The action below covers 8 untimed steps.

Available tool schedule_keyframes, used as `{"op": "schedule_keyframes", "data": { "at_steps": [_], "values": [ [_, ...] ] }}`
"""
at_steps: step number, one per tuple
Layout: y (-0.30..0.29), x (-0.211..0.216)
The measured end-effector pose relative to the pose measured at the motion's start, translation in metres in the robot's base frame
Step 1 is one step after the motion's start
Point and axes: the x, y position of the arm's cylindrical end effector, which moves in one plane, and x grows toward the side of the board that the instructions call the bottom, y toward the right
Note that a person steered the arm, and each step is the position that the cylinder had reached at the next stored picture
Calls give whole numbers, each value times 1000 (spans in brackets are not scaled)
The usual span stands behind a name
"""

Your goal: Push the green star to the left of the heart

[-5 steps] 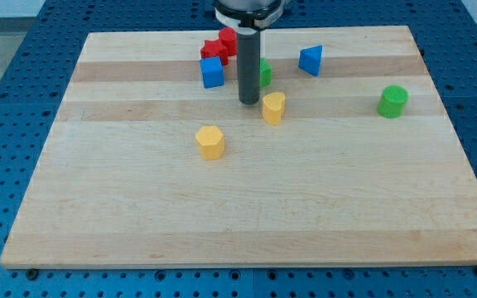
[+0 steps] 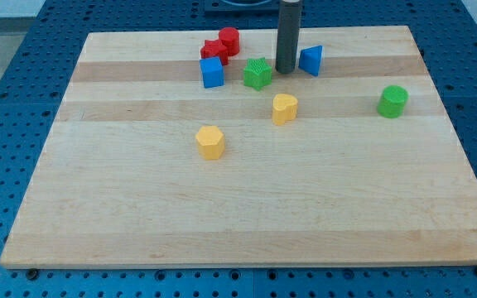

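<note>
The yellow heart (image 2: 285, 108) sits near the middle of the wooden board (image 2: 238, 207). Just behind it, a bit to the view's left, is the green star (image 2: 257, 74). The rod's tip (image 2: 286, 70) is bare, between the star and a blue block (image 2: 310, 60)

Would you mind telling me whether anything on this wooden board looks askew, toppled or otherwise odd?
Nothing stands out. All blocks sit flat on the wooden board, none toppled or overhanging. My tip rests between the green star block and the blue triangular block.
</note>
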Motion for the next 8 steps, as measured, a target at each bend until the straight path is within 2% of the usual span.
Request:
{"op": "schedule_keyframes", "data": {
  "at_steps": [2, 7, 8],
  "values": [
    [-30, 0],
    [-67, 69],
    [-67, 53]
  ]
}}
